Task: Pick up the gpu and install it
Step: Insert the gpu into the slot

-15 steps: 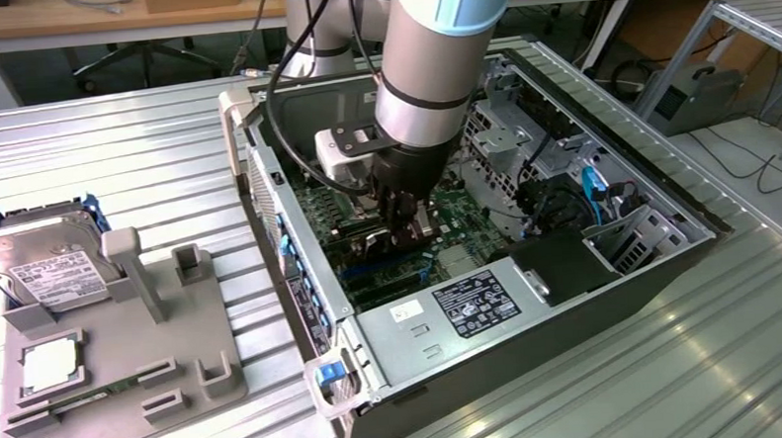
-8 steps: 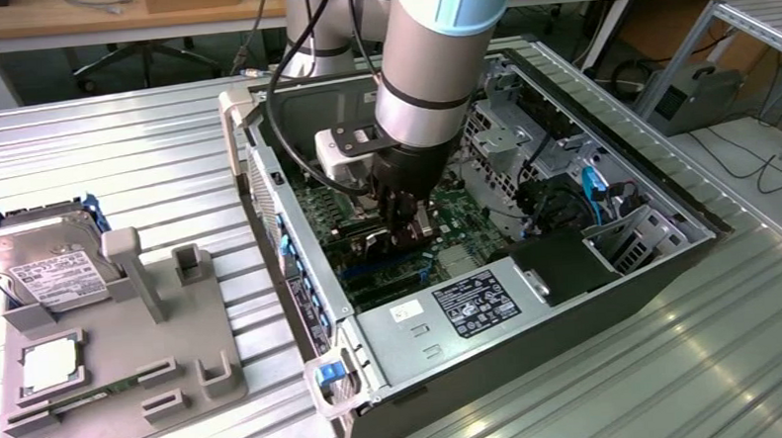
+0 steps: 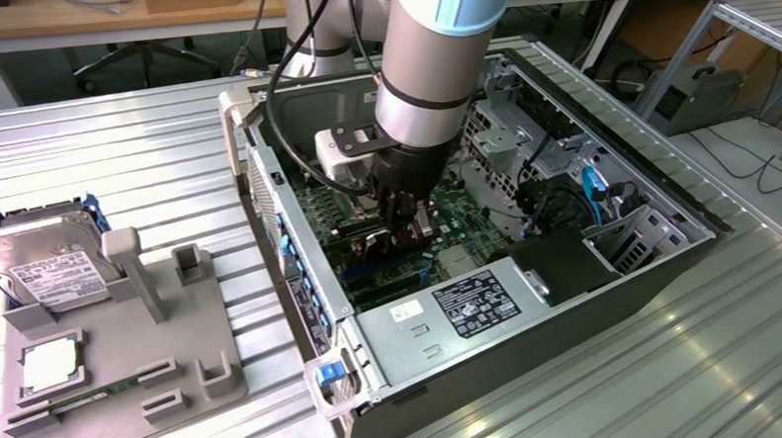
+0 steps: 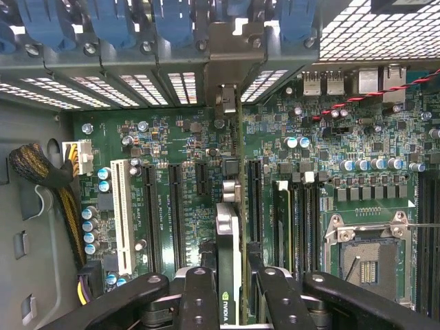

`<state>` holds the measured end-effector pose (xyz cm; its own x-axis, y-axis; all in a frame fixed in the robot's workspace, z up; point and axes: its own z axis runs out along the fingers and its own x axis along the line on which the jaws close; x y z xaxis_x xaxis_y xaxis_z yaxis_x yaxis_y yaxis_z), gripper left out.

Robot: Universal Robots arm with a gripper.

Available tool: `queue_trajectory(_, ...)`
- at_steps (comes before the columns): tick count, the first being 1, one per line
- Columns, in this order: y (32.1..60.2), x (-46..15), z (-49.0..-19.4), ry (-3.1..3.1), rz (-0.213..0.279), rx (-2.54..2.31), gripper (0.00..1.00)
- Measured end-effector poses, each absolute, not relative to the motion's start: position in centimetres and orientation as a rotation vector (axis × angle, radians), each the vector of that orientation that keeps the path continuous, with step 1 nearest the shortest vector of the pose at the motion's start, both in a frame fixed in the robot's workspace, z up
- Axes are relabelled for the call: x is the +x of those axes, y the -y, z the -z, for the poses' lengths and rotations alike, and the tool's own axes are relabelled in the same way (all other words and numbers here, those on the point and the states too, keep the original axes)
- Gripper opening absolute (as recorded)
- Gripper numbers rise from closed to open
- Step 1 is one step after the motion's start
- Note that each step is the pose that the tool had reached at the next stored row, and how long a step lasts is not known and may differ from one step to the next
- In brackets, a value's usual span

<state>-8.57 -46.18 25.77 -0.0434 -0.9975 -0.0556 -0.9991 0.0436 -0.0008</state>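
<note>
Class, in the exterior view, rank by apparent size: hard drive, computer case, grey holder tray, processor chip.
Largest to smallest:
1. computer case
2. grey holder tray
3. hard drive
4. processor chip

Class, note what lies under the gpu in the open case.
Green motherboard with black slots lies under the gpu, which the gripper is letting go of. The spot directly beneath is hidden by the card.
</note>
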Motion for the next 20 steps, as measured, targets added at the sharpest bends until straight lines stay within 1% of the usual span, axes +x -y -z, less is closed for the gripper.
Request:
queue_trajectory(8, 46.18, -8.57, -25.75, -2.239, -0.059, -2.144, 0.27)
queue_trajectory(9, 46.18, -8.57, -25.75, -2.239, -0.059, -2.144, 0.29)
queue_trajectory(10, 46.18, -8.57, -25.76, -2.239, -0.059, -2.144, 0.40)
queue_trajectory(13, 46.18, -8.57, -25.76, -2.239, -0.059, -2.144, 0.59)
queue_trajectory(20, 46.25, -8.57, -25.77, -2.237, -0.063, -2.142, 0.59)
